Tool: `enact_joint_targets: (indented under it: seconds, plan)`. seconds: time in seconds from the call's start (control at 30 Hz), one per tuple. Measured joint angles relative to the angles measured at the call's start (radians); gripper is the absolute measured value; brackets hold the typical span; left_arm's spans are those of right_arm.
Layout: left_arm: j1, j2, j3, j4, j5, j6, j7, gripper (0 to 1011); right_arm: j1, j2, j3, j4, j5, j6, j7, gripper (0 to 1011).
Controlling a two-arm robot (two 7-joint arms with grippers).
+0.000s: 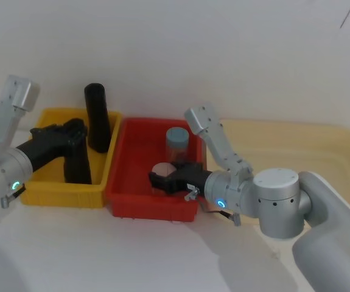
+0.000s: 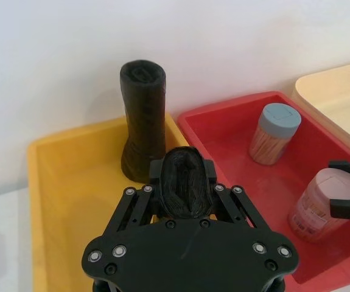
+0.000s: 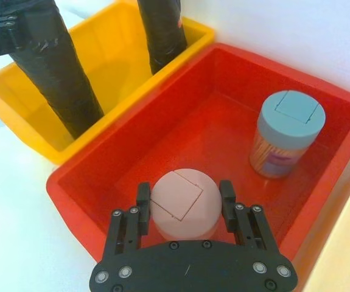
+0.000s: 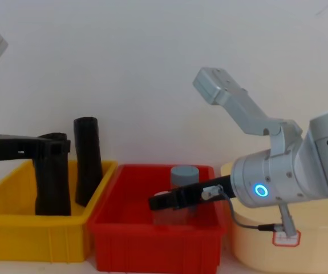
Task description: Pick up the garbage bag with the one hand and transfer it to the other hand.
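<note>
While the left pincer point(image 2: 184, 173) clamps the upright garbage bag point(image 2: 184, 198) in the yellow bin point(image 1: 59, 194), the right pincer point(image 3: 185, 205) grips a pink-lidded jar point(image 3: 181, 190). Handover likely needs that jar released.

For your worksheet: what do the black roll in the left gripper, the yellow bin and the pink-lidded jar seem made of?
Garbage bag, in the left gripper: thin plastic film, matte, with wrinkled folds.
Yellow bin: moulded plastic, smooth, slightly glossy.
Pink-lidded jar: probably plastic; flap outline on lid.
</note>
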Motion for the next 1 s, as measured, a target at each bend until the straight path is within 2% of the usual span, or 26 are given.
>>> enact_joint_targets:
  seconds: [0.23,0.6,0.8,1.0]
  plan:
    - [0.007,-0.001,-0.01,-0.031,0.013,-0.021,0.014,353,-0.014,0.004,0.015,-0.038,0.0,-0.026,-0.002,650]
    - [0.01,-0.013,-0.039,-0.117,0.023,-0.07,0.03,353,-0.049,0.021,0.07,-0.163,0.002,-0.083,-0.032,650]
    - [-0.01,-0.029,-0.049,-0.155,0.017,-0.092,0.023,352,-0.071,0.041,0.108,-0.249,-0.005,-0.103,-0.059,650]
    - [-0.056,-0.058,-0.044,-0.178,-0.006,-0.115,-0.006,352,-0.098,0.07,0.157,-0.347,-0.022,-0.111,-0.099,650]
